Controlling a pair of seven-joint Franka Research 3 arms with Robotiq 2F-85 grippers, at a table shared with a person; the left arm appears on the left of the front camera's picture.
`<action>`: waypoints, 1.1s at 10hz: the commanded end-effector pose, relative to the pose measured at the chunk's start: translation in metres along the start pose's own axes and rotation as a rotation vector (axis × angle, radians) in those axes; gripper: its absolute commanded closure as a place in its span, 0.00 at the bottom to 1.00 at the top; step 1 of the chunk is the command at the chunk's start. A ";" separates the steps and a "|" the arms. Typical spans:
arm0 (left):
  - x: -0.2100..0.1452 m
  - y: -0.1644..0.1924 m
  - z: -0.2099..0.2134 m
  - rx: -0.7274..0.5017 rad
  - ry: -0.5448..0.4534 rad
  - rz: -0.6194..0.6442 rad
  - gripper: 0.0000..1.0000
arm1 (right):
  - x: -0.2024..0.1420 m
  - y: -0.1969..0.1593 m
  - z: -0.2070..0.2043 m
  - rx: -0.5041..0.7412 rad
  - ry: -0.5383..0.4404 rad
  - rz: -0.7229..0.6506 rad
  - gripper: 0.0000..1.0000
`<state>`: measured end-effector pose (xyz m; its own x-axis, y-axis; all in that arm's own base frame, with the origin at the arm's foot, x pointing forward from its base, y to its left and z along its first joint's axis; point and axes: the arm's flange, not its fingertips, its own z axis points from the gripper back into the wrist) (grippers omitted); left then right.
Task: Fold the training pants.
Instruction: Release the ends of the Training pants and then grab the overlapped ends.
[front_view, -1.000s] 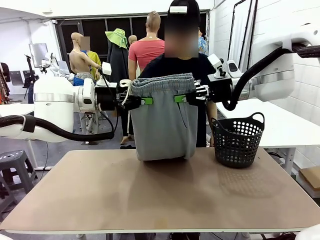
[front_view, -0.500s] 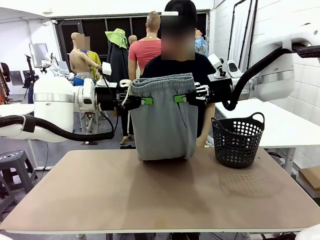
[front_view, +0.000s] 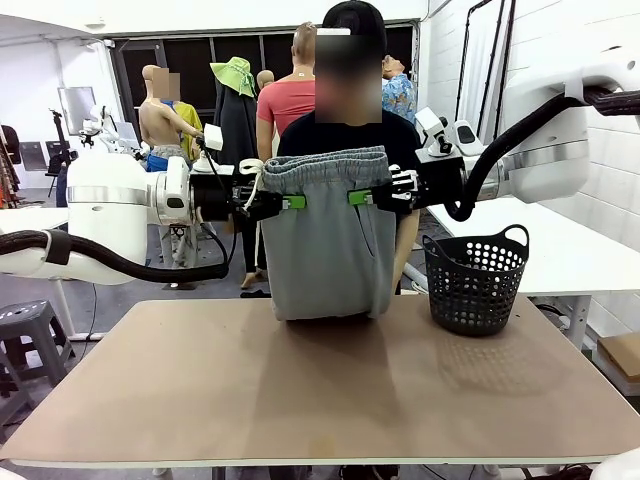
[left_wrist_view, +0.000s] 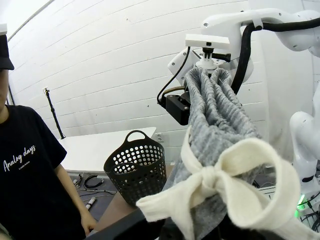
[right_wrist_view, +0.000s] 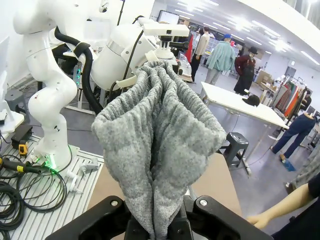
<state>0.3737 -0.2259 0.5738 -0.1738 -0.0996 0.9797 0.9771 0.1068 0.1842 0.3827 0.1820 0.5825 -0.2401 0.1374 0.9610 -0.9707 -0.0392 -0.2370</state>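
Beige and bare in front, the table (front_view: 320, 390) carried a black perforated basket (front_view: 474, 280) at its far right, with a person (front_view: 345, 130) in a dark T-shirt standing behind it. The training pants (front_view: 328, 235) hung over the far middle of the table and hid most of the person's torso. How the legs lay behind the front panel could not be made out.

The left gripper (front_view: 290, 202) was clamped on the waistband's left end, and the right gripper (front_view: 358, 197) was clamped on its right end. In both wrist views grey cloth bunched over the fingers and covered the pads. In the left wrist view the white drawstring (left_wrist_view: 225, 185), tied in a bow, blocked the lower frame, and the person was cut off at the picture's left edge. In the right wrist view only the person's hand (right_wrist_view: 260, 220) and forearm showed, at the lower right corner.

Compared with a second before, both arms and the garment sat where they had been. The person had leaned slightly to the picture's left, and the arm beside the basket had drawn in closer to the pants.

The waistband was on top, stretched level between the grippers. The garment's long axis ran straight down, and its rounded lower end hung just above the tabletop.
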 end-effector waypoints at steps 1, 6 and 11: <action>0.003 0.000 0.000 -0.001 -0.004 0.007 1.00 | 0.001 0.000 0.000 -0.012 -0.026 -0.010 1.00; 0.003 0.000 0.000 -0.001 -0.004 0.007 1.00 | 0.001 0.000 0.000 -0.012 -0.026 -0.010 1.00; 0.003 0.000 0.000 -0.001 -0.004 0.007 1.00 | 0.001 0.000 0.000 -0.012 -0.026 -0.010 1.00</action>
<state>0.3738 -0.2258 0.5738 -0.1737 -0.0997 0.9797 0.9770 0.1072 0.1842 0.3828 0.1820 0.5824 -0.2398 0.1374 0.9610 -0.9708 -0.0391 -0.2366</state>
